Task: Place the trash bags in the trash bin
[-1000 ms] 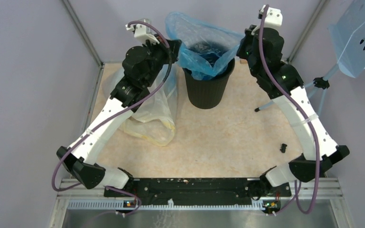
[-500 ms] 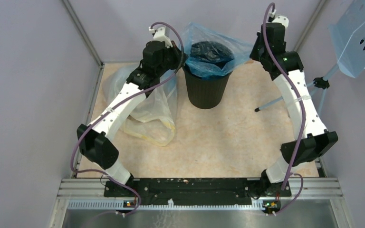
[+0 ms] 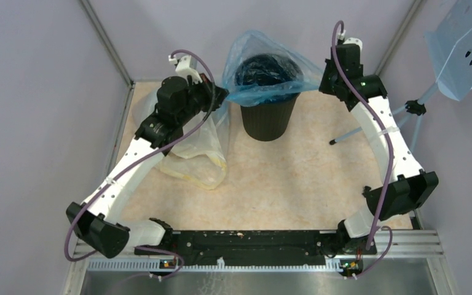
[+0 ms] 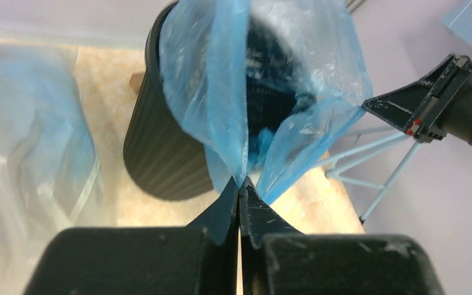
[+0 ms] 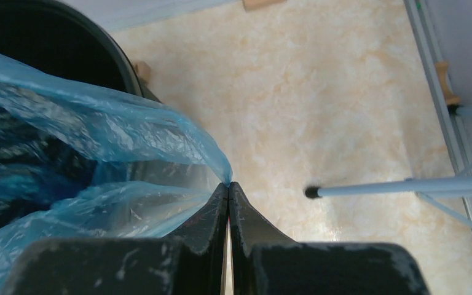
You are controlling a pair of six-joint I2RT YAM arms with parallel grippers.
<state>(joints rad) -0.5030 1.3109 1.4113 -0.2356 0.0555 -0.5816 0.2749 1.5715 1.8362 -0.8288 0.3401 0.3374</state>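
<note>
The trash bag (image 3: 255, 92) hangs inside the trash bin (image 3: 269, 123), its mouth stretched sideways above the rim. The left pincer (image 4: 241, 184) and the right pincer (image 5: 228, 184) are each clamped on one edge, just outside opposite sides. Probably both edges must go down together.

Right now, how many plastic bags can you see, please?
2. The blue bag drapes over the black bin, its rim pinched by the left gripper and the right gripper. The clear yellowish bag lies on the table left of the bin. Others may be hidden.
</note>
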